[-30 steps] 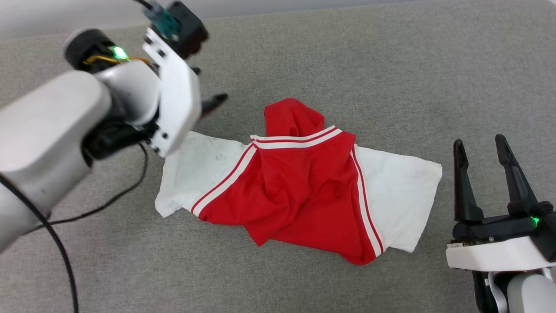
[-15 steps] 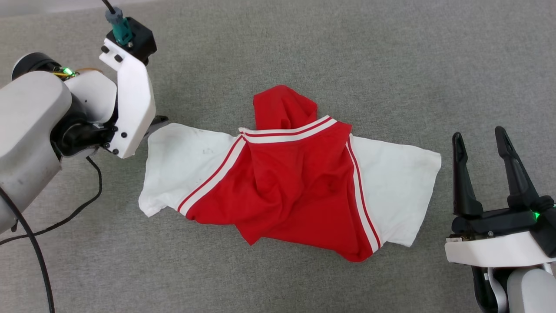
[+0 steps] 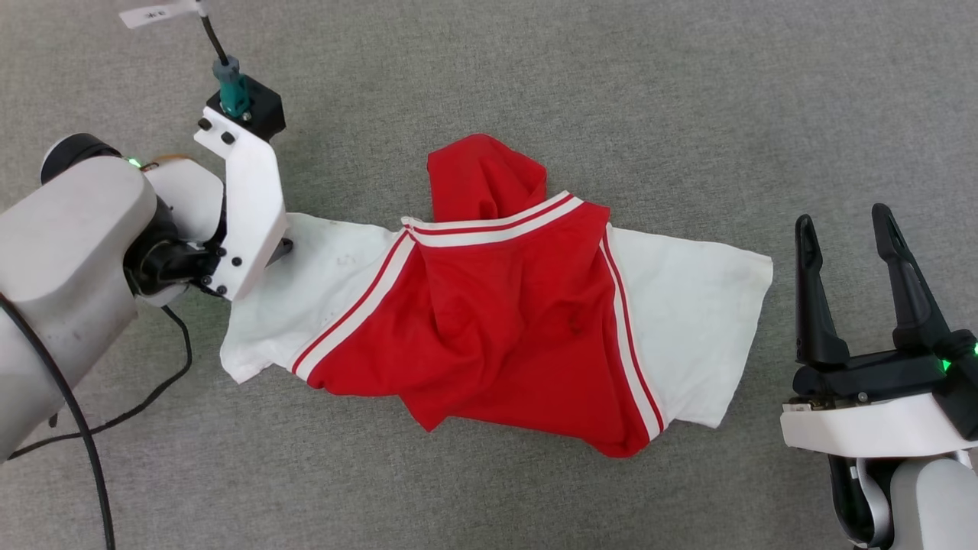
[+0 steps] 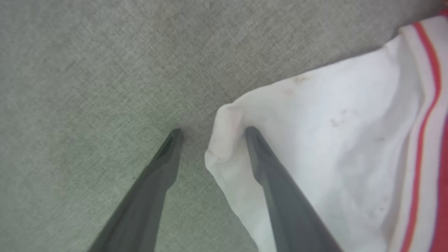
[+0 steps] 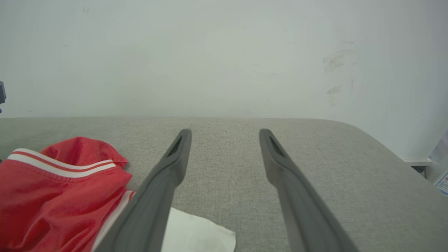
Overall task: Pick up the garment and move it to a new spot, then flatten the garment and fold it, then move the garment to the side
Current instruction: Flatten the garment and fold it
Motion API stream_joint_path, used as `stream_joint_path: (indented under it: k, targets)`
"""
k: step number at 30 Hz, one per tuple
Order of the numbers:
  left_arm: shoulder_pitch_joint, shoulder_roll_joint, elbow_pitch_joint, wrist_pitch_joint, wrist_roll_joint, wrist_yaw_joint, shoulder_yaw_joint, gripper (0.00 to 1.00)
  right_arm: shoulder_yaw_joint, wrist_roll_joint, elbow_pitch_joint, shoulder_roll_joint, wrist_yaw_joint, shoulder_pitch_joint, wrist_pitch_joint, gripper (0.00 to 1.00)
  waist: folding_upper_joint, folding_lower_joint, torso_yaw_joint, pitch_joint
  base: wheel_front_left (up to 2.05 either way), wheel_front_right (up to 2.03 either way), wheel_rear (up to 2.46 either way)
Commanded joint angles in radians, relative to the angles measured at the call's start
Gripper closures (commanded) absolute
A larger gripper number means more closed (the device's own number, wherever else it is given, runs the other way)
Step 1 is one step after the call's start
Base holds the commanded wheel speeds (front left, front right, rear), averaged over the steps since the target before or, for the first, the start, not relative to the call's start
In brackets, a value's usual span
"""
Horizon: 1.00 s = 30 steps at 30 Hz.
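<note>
The garment (image 3: pixel 497 321), a red jersey with white short sleeves and red-and-white striped trim, lies crumpled in the middle of the grey surface; no lettering shows. My left gripper (image 4: pixel 212 132) is open, tips down at the far corner of the garment's left sleeve (image 4: pixel 315 140). One finger (image 4: pixel 154 185) rests on bare grey fabric and the other finger (image 4: pixel 276 182) lies on the white cloth, with the sleeve's rolled edge between them. In the head view its white wrist bracket (image 3: pixel 244 214) covers most of the fingers. My right gripper (image 3: pixel 843 218) stands open and empty, just right of the right sleeve (image 3: pixel 703 321).
A black cable (image 3: pixel 114 412) trails from the left arm across the grey padded surface (image 3: pixel 688 114). In the right wrist view a white wall (image 5: pixel 224 52) rises behind the surface, whose rounded right edge (image 5: pixel 385 147) drops off.
The head camera has shifted, so the whole scene slid left and up. My left gripper came down from above onto the left sleeve's far corner. The right gripper has sunk a little.
</note>
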Motion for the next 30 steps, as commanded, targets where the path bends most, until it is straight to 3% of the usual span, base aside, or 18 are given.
stream_joint_path:
  k: [1, 4, 9, 15, 20, 21, 22, 24, 30]
  targets:
    - [0.077, -0.019, 0.004, 0.004, -0.009, -0.001, -0.032, 1.00, -0.001, -0.003, 0.001, 0.003, 0.000, -0.008, -0.002, 0.00, 0.0000, 0.0000, 0.001, -0.006, 0.00, 0.00, 0.00]
    - [0.061, -0.016, -0.014, -0.035, 0.007, -0.001, -0.026, 1.00, -0.010, -0.016, -0.004, 0.001, 0.000, -0.013, -0.002, 0.00, 0.0000, 0.0000, 0.012, -0.027, 0.00, 0.00, 0.00]
    - [0.030, 0.013, -0.070, -0.107, 0.043, 0.000, -0.018, 1.00, -0.011, -0.049, -0.033, -0.057, 0.000, -0.040, -0.002, 0.00, 0.0000, 0.0000, 0.037, -0.078, 0.00, 0.00, 0.00]
    - [0.026, 0.050, -0.146, -0.189, 0.043, 0.000, -0.018, 1.00, -0.017, -0.078, -0.068, -0.176, 0.000, -0.125, -0.002, 0.00, 0.0000, 0.0000, 0.069, -0.132, 0.00, 0.00, 0.00]
    - [0.042, 0.071, -0.189, -0.245, 0.052, 0.000, -0.018, 1.00, 0.021, -0.056, 0.011, -0.307, 0.000, -0.200, 0.001, 0.00, 0.0000, 0.0000, 0.089, -0.163, 0.00, 0.00, 0.00]
    - [0.042, 0.071, -0.189, -0.245, 0.052, 0.000, -0.018, 1.00, 0.021, -0.056, 0.011, -0.307, 0.000, -0.200, 0.001, 0.00, 0.0000, 0.0000, 0.089, -0.163, 0.00, 0.00, 0.00]
    - [0.051, 0.078, -0.206, -0.256, 0.051, 0.000, -0.018, 1.00, 0.074, -0.015, 0.060, -0.370, 0.000, -0.242, 0.058, 0.00, 0.0000, 0.0000, 0.093, -0.172, 0.00, 0.00, 0.00]
    - [0.053, 0.079, -0.213, -0.263, 0.052, 0.000, -0.018, 1.00, 0.104, 0.019, 0.078, -0.402, 0.000, -0.266, 0.107, 0.00, 0.0000, 0.0000, 0.096, -0.175, 0.00, 0.00, 0.00]
    - [0.053, 0.081, -0.242, -0.287, 0.056, 0.000, -0.017, 1.00, 0.351, 0.301, 0.114, -0.626, 0.000, -0.387, 0.520, 0.00, 0.0000, 0.0000, 0.111, -0.174, 0.00, 0.00, 0.00]
